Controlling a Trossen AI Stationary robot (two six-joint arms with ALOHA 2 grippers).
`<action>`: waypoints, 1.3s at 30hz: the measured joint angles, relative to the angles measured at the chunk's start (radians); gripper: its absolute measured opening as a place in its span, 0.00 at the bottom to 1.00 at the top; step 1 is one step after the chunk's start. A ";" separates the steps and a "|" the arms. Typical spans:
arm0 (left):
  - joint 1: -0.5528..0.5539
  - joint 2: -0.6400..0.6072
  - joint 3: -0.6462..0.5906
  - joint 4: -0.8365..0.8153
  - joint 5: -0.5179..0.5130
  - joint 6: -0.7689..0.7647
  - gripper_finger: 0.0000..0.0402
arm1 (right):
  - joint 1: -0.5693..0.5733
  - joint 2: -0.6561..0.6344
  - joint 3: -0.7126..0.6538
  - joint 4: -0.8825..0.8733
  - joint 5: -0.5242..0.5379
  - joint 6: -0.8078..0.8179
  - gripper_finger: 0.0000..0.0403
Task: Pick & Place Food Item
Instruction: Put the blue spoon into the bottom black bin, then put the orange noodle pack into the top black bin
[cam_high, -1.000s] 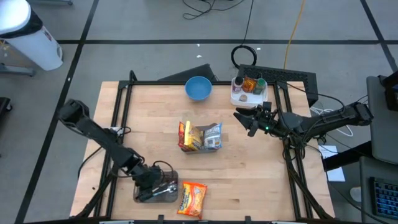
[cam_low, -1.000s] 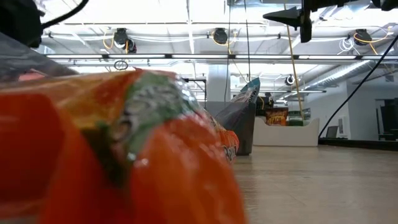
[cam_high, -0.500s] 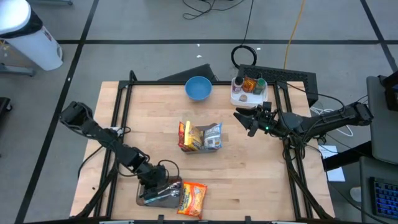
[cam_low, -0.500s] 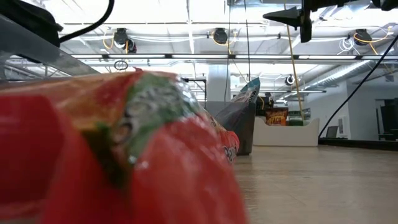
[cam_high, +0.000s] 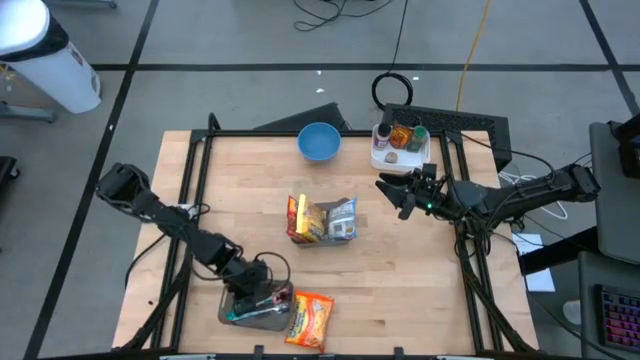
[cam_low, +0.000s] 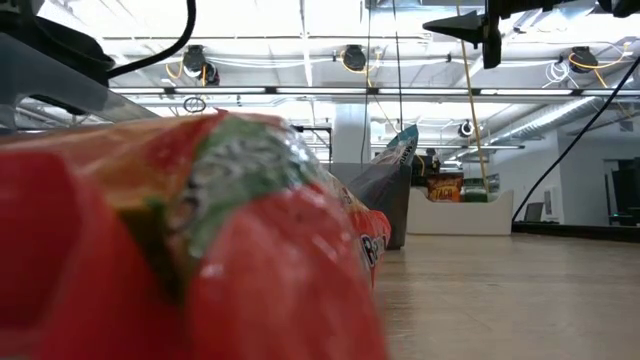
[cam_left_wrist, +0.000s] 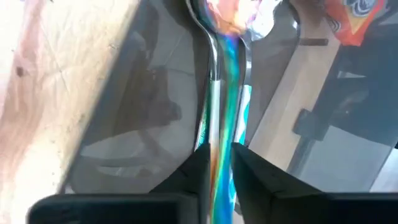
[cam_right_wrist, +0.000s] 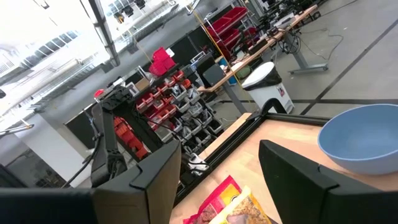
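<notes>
An orange snack bag (cam_high: 308, 318) lies flat at the table's near edge and fills the low view (cam_low: 200, 240). Right beside it, on its left, lies a grey see-through plastic tray (cam_high: 245, 310). My left gripper (cam_high: 262, 298) slants down onto this tray and is shut on a shiny spoon handle in it (cam_left_wrist: 221, 124). The orange bag's corner (cam_left_wrist: 360, 12) shows just beyond. My right gripper (cam_high: 390, 190) hangs open in the air over the table's right side, holding nothing (cam_right_wrist: 221, 186). My left gripper pinches a thin, rainbow-shining spoon handle in the plastic tray (cam_left_wrist: 221, 163) between its two fingers (cam_left_wrist: 200, 171). The fingers slant down from the table's left and lie along the handle. The tray's floor lies on either side.
Two upright snack bags (cam_high: 322, 220) stand together mid-table. A blue bowl (cam_high: 319, 141) sits at the far edge, and a white tray with small jars (cam_high: 400, 145) at the far right. A black frame (cam_high: 195, 190) runs along the table's edges.
My left gripper has gone a little toward the table's right edge, closer to the orange snack bag, and the grey tray has slid along with it. The orange bag stays where it was.
</notes>
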 joint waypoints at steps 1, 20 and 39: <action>0.003 0.000 0.000 -0.001 0.000 0.000 0.19 | 0.000 0.000 0.000 0.000 0.000 0.000 0.52; 0.060 -0.194 0.000 -0.134 -0.073 -0.041 0.45 | 0.000 0.000 0.000 0.000 0.000 0.018 0.52; 0.194 -0.707 0.052 0.244 -0.800 0.335 0.45 | 0.000 0.039 0.245 0.005 -0.228 -0.245 0.52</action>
